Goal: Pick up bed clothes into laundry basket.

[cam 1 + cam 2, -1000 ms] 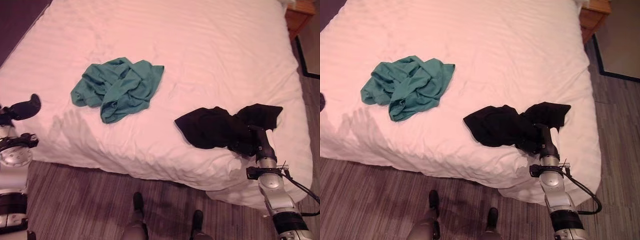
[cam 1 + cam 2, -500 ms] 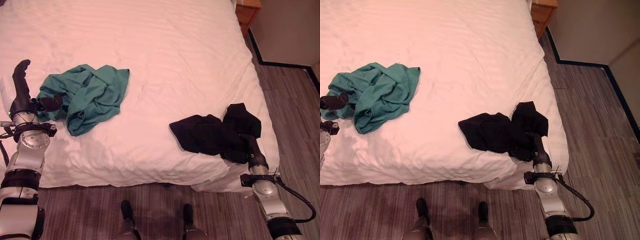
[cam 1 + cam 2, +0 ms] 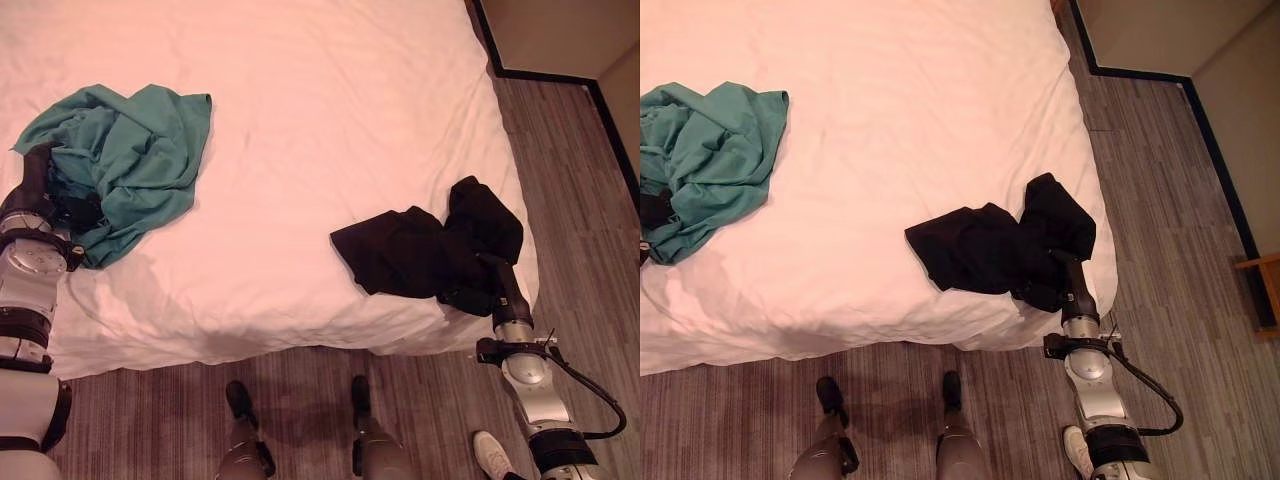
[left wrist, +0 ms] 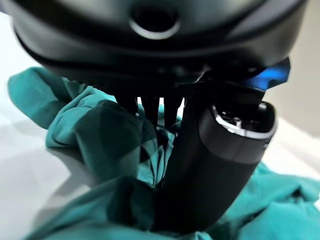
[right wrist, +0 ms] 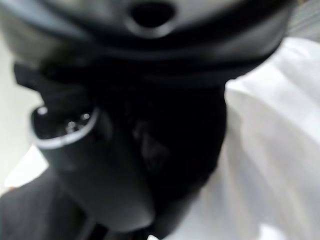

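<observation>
Both garments lie loose on the bed (image 3: 300, 120), so the chief risk, as I judge it, is a shallow hold: if either robot hand lifts with only one fold caught, the cloth may slide free or trail over the mattress edge onto the floor. No laundry basket is visible in the eye views, so the carry may be long, which adds to that risk.

The left robot hand (image 3: 40, 195), at the left edge of the frame, has its fingers and thumb pushed into the teal garment (image 3: 130, 160), still spread and only starting to close. The right robot hand (image 3: 490, 290), lower right, is buried in the black garment (image 3: 420, 250); I cannot tell how its fingers sit.

The teal garment is crumpled and thin, heaped at upper left. The black one is bunched near the bed's right corner, close to the edge.
</observation>
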{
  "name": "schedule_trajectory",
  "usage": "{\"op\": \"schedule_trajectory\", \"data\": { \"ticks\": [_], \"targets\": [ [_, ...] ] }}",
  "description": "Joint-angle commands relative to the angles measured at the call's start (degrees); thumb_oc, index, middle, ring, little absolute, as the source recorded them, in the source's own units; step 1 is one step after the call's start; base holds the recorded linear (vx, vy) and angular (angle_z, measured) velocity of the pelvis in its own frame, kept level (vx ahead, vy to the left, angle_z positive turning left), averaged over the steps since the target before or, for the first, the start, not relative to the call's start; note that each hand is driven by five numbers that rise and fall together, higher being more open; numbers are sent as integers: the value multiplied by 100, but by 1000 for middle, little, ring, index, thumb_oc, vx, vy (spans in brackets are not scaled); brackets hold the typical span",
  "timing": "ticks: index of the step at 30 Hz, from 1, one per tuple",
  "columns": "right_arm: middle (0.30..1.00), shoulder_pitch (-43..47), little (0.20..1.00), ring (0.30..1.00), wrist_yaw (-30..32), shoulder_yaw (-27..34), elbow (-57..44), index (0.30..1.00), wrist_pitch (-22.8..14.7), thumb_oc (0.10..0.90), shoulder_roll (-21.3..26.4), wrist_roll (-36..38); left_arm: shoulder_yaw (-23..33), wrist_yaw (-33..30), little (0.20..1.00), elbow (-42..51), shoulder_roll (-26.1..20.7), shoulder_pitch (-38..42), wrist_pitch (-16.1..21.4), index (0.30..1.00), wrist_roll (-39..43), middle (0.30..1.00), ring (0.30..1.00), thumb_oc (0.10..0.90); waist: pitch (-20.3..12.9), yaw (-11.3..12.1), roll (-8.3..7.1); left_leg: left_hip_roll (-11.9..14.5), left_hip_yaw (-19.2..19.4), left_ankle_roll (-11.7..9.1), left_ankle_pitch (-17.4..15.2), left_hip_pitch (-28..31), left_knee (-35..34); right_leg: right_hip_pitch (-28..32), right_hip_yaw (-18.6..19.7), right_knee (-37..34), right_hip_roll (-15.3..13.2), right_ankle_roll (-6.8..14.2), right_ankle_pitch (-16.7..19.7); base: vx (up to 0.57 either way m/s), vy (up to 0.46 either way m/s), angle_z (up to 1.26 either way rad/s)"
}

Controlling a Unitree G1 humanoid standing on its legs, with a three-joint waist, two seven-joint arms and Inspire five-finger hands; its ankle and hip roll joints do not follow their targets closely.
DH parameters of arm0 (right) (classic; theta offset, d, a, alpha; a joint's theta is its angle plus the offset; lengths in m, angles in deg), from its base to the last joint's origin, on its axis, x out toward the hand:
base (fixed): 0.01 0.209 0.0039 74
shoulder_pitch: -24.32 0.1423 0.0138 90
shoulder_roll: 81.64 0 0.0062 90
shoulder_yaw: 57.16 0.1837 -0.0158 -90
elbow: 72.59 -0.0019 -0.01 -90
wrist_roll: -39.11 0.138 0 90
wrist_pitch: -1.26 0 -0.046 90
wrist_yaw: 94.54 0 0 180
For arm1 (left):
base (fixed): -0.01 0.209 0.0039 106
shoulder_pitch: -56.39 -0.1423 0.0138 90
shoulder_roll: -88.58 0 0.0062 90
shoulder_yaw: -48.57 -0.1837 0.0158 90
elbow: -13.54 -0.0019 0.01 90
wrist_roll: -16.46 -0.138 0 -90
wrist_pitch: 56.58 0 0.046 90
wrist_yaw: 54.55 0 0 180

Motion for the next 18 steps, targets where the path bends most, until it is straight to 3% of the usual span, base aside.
{"op": "schedule_trajectory", "data": {
  "ticks": [1, 7, 8, 11, 14, 15, 18],
  "targets": [
    [300, -766, 300, 300, -52, 230, 991, 300, 767, 400, 587, 79, 256, 111, 300, -449, -412, 551, 72, 300, -290, 300, 300, 400, 215, -73, 526, 270, -374, -338, -374, 85, 8, -477, -113, 27, -484, 476, 617, 0, 0, 0],
    [300, -923, 300, 300, -98, 185, 1029, 300, 740, 400, 465, 146, 237, -46, 300, -177, -338, 690, 132, 300, -241, 300, 300, 400, 173, -67, 473, 260, -419, -325, -366, 74, 8, -446, -124, 27, -502, 476, 611, -10, 4, 1],
    [300, -1113, 300, 300, -149, 167, 1060, 300, 761, 400, 368, 121, 378, -256, 300, 418, -331, 639, 242, 300, -15, 300, 300, 400, 103, -24, 455, 214, -437, -314, -451, 208, 8, -255, -169, 27, -541, 476, 548, 8, 26, 5],
    [300, -1293, 300, 300, -196, 182, 1067, 300, 783, 400, 294, 76, 588, -373, 300, 1086, -333, 461, 371, 300, 192, 300, 300, 400, 24, 22, 450, 166, -449, -294, -501, 315, 8, -104, -217, 27, -595, 476, 523, 37, 34, 11],
    [300, -1434, 300, 300, -251, 191, 1086, 300, 826, 400, 189, 27, 1002, -495, 300, 1787, -269, 62, 467, 300, 524, 300, 300, 400, -53, 62, 437, 102, -456, -264, -528, 435, 8, 34, -245, 27, -660, 476, 549, 39, 57, 16],
    [300, -1576, 300, 300, -301, 198, 1100, 300, 885, 400, 83, -43, 1475, -552, 300, 2392, -49, -438, 630, 300, 1006, 300, 300, 400, -124, 106, 424, 27, -460, -237, -585, 589, 8, 194, -292, 27, -730, 476, 583, 6, 74, 3],
    [300, -1742, 300, 300, -309, 261, 1085, 300, 952, 400, -137, -141, 2116, -670, 300, 3120, 439, -1222, 901, 300, 1594, 300, 300, 400, -182, 189, 363, -57, -437, -215, -609, 727, 8, 361, -365, 27, -810, 476, 835, 0, 44, -1]
  ]
}}
